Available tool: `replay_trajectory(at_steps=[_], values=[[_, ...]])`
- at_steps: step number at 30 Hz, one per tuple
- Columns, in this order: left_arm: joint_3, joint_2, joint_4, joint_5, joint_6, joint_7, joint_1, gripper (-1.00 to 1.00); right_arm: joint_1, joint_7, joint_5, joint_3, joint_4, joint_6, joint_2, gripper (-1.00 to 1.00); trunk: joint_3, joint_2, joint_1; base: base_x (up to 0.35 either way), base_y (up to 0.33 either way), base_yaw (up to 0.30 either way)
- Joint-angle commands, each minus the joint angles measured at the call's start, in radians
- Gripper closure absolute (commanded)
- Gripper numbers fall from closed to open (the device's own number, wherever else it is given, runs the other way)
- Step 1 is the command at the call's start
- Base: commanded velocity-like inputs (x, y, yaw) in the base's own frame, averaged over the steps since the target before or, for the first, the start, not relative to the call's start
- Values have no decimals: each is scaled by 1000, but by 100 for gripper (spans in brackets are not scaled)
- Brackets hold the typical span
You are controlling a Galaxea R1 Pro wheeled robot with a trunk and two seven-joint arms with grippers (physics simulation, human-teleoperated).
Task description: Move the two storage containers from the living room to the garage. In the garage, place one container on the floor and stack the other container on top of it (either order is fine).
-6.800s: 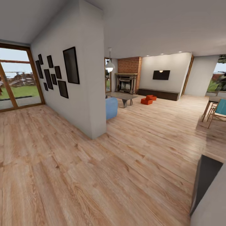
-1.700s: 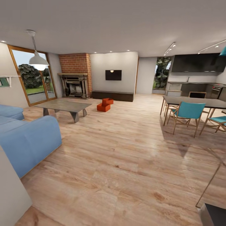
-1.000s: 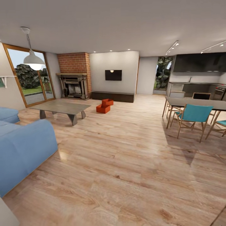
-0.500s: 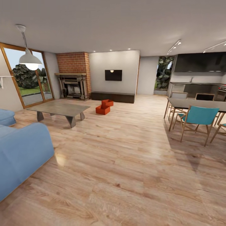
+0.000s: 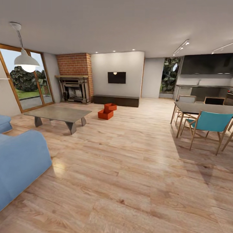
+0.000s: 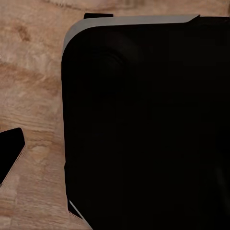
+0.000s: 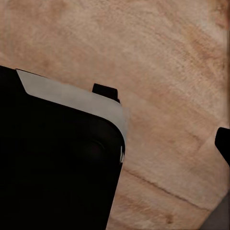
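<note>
Two storage containers (image 5: 107, 111), orange-red, open-topped, touching, one a step behind the other, far across the light plank floor (image 5: 129, 168), just before the low dark TV bench (image 5: 116, 100). Right of the grey table (image 5: 58, 114) and brick fireplace (image 5: 75, 78). Best approached straight down the open lane between blue sofa (image 5: 19, 161) and dining chairs (image 5: 207, 124), stopping short for arm reach. Cannot tell either gripper's state: wrist views blocked by dark body panels.

two orange-red storage containers (image 5: 107, 111) touching on living room wood floor (image 5: 129, 155); upright; open-top
</note>
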Motion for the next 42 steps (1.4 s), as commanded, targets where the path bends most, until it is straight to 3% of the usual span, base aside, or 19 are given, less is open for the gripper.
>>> replay_trajectory(at_steps=[1, 10, 42], values=[[2, 0, 0, 1, -2, -1, 0, -100, -1, -1, -6, 8, 2, -3, 1, -100, -1, 0, 1, 322, 0, -83], [2, 0, 1, 1, -2, -1, 0, -100, -1, -1, -6, 8, 2, -4, 1, -100, -1, 0, 1, 322, 0, -128], [2, 0, 1, 1, -2, -1, 0, -100, -1, -1, -5, 9, 2, -4, 1, -100, -1, 0, 1, 322, 0, -2]])
